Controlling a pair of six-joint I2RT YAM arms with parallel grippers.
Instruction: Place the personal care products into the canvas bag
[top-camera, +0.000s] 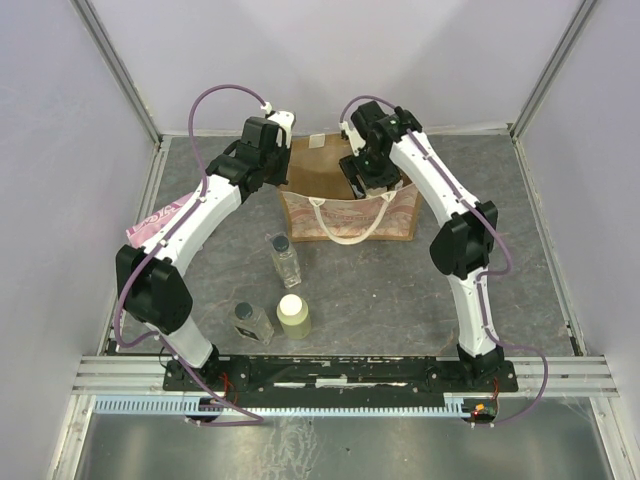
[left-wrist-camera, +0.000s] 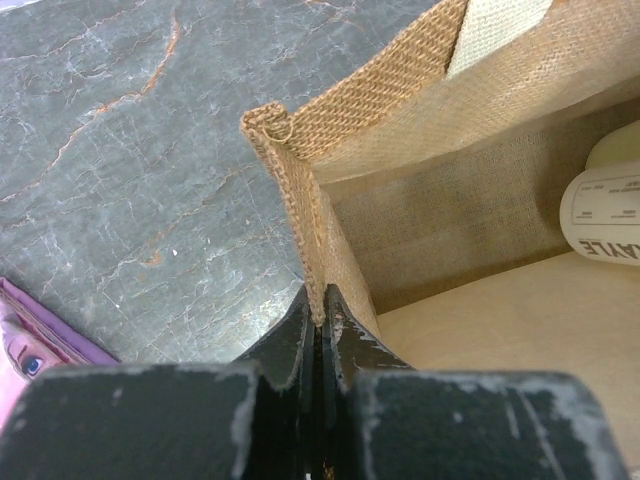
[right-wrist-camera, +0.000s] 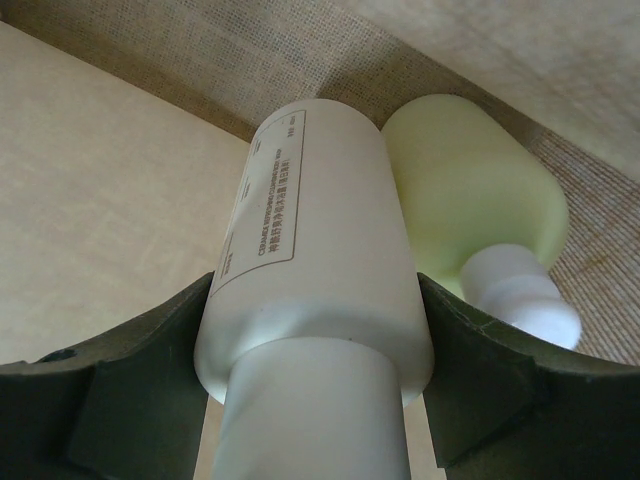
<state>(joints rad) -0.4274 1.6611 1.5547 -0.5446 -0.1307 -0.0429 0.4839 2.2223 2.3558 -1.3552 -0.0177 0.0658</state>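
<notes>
Grips the canvas bag (top-camera: 345, 205) at its left corner seam with the left jaws, pressed together on the brown fabric rim. Stands the bag open at the far middle of the grey marbled surface (top-camera: 400, 290). Reaches down inside it with the right jaws, clamped on both sides of a cream labelled bottle (right-wrist-camera: 315, 250), cap toward the wrist camera. Just beside that, against the woven wall, a pale yellow bottle (right-wrist-camera: 470, 195) with a white top. Outside, on the surface in front of the bag: a clear black-capped bottle (top-camera: 285, 258) standing upright, a second clear bottle (top-camera: 250, 320) nearer the arm bases, and just beside it an upright cream-lidded bottle (top-camera: 294, 315). At the left, partly under the left arm, a flat pink packet (top-camera: 158, 222).
</notes>
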